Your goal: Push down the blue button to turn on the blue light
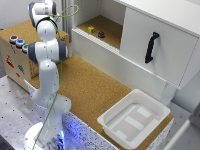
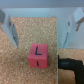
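The blue button (image 1: 19, 43) is a small round cap in a pale ring. It sits on top of a wooden box (image 1: 15, 65) at the exterior view's left, between a red button (image 1: 13, 38) and a green button (image 1: 25, 48). The arm (image 1: 47, 50) stands upright next to the box, and its hand is hard to make out in the exterior view. In the wrist view my gripper (image 2: 38, 44) is open and empty, its fingers (image 2: 11, 30) spread wide above cork. A pink-red cube (image 2: 38, 56) marked "L" lies between and below them. No button shows in the wrist view.
A white bin (image 1: 150, 107) stands at the cork table's near right corner. A white cabinet with a black handle (image 1: 151, 47) is at the right, and its open shelf holds a yellow cube (image 1: 91, 29) and a dark object (image 1: 101, 34). A black object (image 2: 71, 65) lies beside the cube.
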Robot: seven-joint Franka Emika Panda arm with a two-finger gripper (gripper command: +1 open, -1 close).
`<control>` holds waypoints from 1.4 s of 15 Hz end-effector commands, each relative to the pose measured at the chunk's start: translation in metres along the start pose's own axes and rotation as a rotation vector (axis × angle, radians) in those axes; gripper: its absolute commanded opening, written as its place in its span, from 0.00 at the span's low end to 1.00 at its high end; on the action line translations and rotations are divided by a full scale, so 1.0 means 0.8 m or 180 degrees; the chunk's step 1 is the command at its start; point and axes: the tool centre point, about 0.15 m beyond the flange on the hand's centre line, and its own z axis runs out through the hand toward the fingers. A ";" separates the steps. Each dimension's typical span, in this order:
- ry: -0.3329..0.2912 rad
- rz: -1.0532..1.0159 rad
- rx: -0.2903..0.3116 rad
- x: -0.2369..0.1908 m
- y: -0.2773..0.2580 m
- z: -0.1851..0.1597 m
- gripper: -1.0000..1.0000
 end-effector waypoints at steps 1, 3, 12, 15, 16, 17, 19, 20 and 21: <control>-0.0029 -0.0072 -0.0252 0.005 -0.002 -0.018 1.00; -0.0029 -0.0072 -0.0252 0.005 -0.002 -0.018 1.00; -0.0031 -0.0890 -0.0086 -0.004 0.020 -0.044 1.00; -0.0185 -0.1579 -0.0087 -0.031 -0.002 -0.073 1.00; -0.0252 -0.1832 -0.0051 -0.044 -0.013 -0.081 1.00; -0.0261 -0.2110 -0.0049 -0.059 -0.023 -0.092 1.00; -0.0256 -0.2562 -0.0037 -0.086 -0.036 -0.105 1.00; -0.0244 -0.2761 -0.0033 -0.098 -0.040 -0.108 1.00; -0.0305 -0.2979 0.0073 -0.116 -0.044 -0.108 1.00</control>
